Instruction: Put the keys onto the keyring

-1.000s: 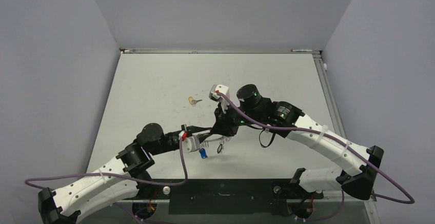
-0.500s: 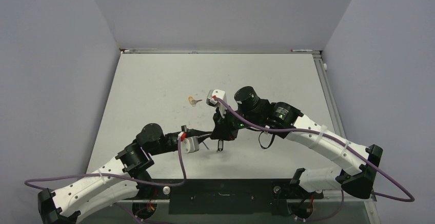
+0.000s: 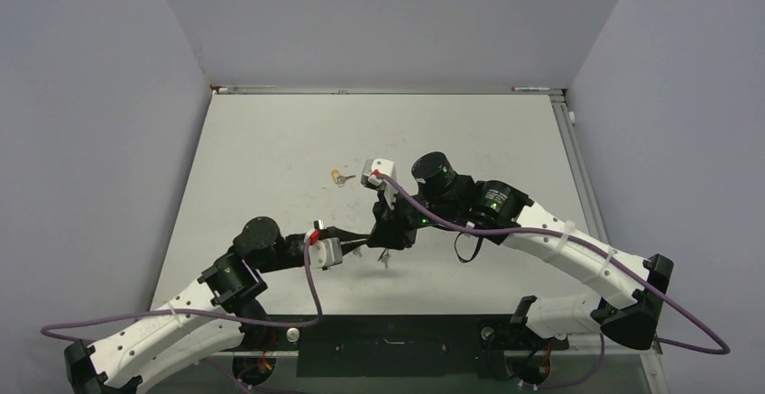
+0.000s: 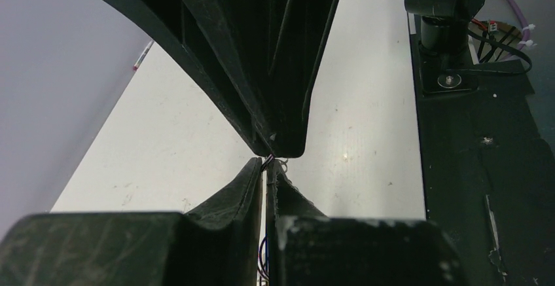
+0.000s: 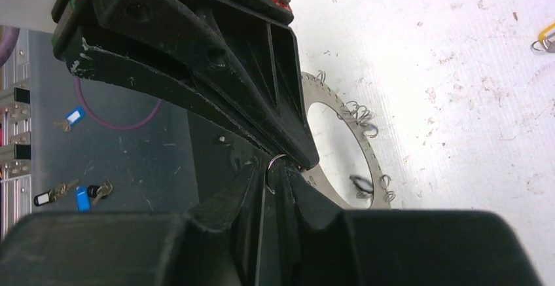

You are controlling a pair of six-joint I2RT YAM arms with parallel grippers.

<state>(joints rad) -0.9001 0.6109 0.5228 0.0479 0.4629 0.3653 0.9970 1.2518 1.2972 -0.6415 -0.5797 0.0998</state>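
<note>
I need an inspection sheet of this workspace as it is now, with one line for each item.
surface: white table, scuffed and stained.
job's things: keyring, a silvery ring with small wire loops, held in the air between both claws; one key hangs below them; yellow-headed key lies apart, farther back on the table.
clutter: tagged keys on the dark surface beside the table.
claws: left claw shut, seemingly on the keyring's rim; right claw slightly open and opening around one of its loops.
cables: purple cable along each arm, clear of the keys.
surroundings: grey walls on three sides; nothing else seen.
</note>
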